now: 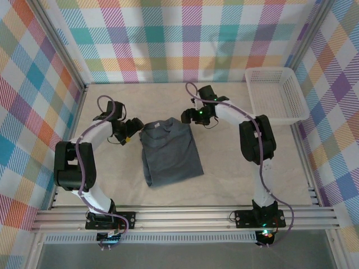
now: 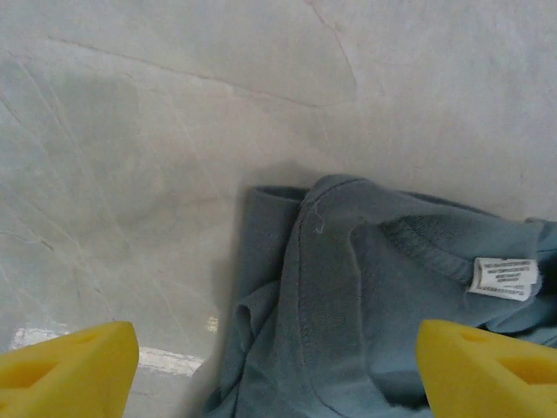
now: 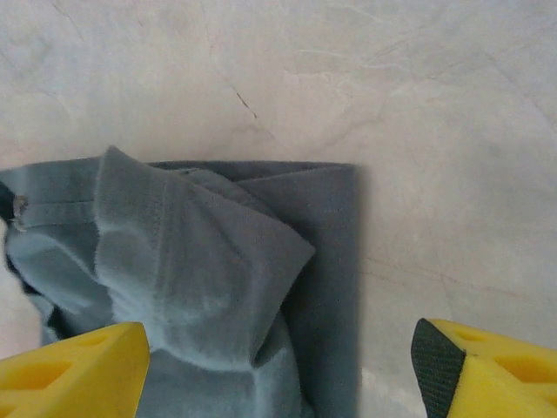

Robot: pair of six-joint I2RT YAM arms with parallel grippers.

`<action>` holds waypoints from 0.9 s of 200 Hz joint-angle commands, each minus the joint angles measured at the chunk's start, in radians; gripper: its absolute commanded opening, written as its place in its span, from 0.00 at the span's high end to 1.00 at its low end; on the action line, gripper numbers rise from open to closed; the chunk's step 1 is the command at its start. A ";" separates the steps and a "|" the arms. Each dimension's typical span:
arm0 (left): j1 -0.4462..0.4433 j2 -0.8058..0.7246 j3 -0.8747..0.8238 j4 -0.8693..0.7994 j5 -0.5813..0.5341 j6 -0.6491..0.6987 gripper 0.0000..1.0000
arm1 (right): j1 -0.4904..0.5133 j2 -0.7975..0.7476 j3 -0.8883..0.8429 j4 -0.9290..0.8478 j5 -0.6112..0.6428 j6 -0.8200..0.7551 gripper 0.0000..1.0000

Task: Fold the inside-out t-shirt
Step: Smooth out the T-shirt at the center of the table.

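Note:
The inside-out t-shirt (image 1: 170, 154) lies folded into a slate blue-grey rectangle in the middle of the table, collar end away from the arm bases. My left gripper (image 1: 133, 130) hovers at its far left corner and my right gripper (image 1: 186, 116) at its far right corner. In the left wrist view the yellow fingers (image 2: 70, 370) of the left gripper (image 2: 278, 374) stand wide apart over the t-shirt (image 2: 374, 313), near the collar and its white label (image 2: 503, 276). The right gripper (image 3: 278, 374) is open too, above a folded sleeve of the t-shirt (image 3: 218, 287). Neither holds cloth.
A white mesh basket (image 1: 275, 95) stands at the far right corner of the pale table (image 1: 235, 168). Plaid walls close in the left, back and right sides. An aluminium rail (image 1: 185, 216) runs along the near edge by the arm bases.

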 commanded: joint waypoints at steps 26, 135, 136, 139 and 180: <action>-0.012 0.009 0.007 -0.013 -0.018 0.016 0.18 | 0.022 0.198 0.236 -0.127 0.075 -0.040 0.23; -0.017 0.064 0.039 0.020 0.053 -0.109 0.18 | 0.044 0.249 0.292 -0.181 -0.102 0.023 0.31; -0.017 0.065 0.042 0.020 0.052 -0.108 0.18 | 0.044 0.249 0.291 -0.181 -0.108 0.025 0.31; -0.017 0.066 0.043 0.016 0.052 -0.108 0.18 | 0.042 0.248 0.291 -0.181 -0.126 0.029 0.30; -0.019 0.063 0.044 0.012 0.048 -0.108 0.18 | 0.027 0.230 0.230 -0.135 -0.256 0.095 0.20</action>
